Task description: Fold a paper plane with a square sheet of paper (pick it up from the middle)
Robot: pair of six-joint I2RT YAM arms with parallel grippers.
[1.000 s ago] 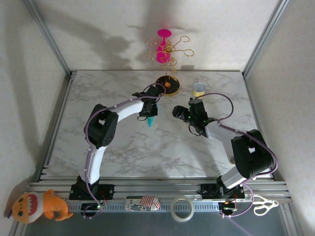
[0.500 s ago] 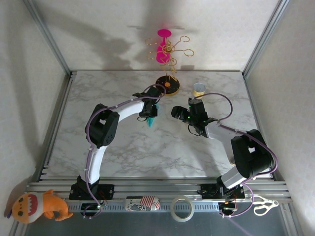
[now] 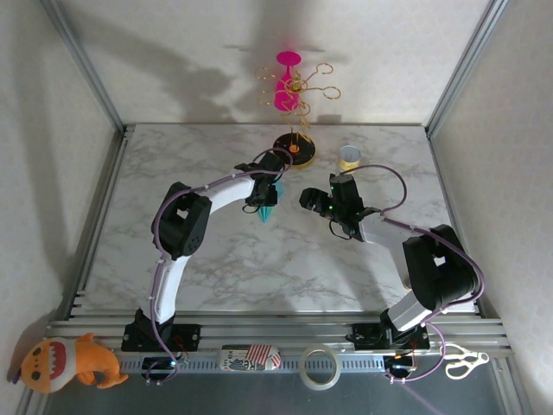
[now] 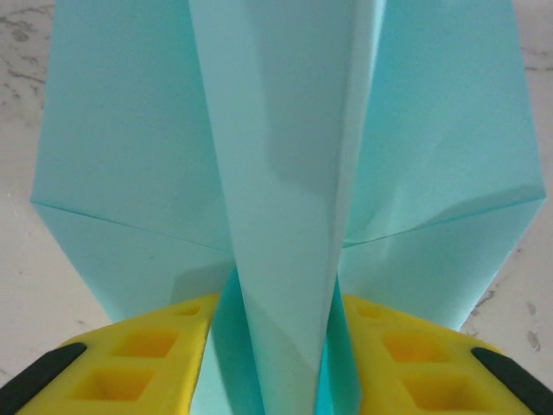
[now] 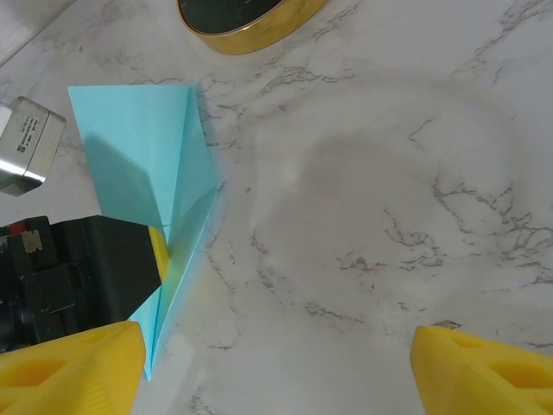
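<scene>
The square sheet of paper is folded into a teal paper plane (image 3: pixel 267 208) that lies on the marble mid-table, nose toward the near edge. My left gripper (image 3: pixel 264 195) is down over it. In the left wrist view the plane's centre ridge (image 4: pixel 285 173) rises between the yellow fingers (image 4: pixel 147 350), with a narrow gap on each side, so the left gripper (image 4: pixel 281 354) is open around the ridge. In the right wrist view the plane (image 5: pixel 143 143) lies at the left beside the black left gripper body (image 5: pixel 86 259). My right gripper (image 5: pixel 276 367) hovers open over bare marble, right of the plane (image 3: pixel 309 201).
The round black-and-yellow stand base (image 3: pixel 294 149) with its wire hooks stands just behind the plane, a pink glass (image 3: pixel 287 82) hanging above it. A small yellow can (image 3: pixel 349 157) sits at the back right. Tape (image 3: pixel 318 367), scissors (image 3: pixel 462 361) and a plush toy (image 3: pixel 69 363) lie along the near rail.
The left jaws have parted from the plane's ridge, and the plane has settled slightly toward the table. Both arms have hardly moved.
</scene>
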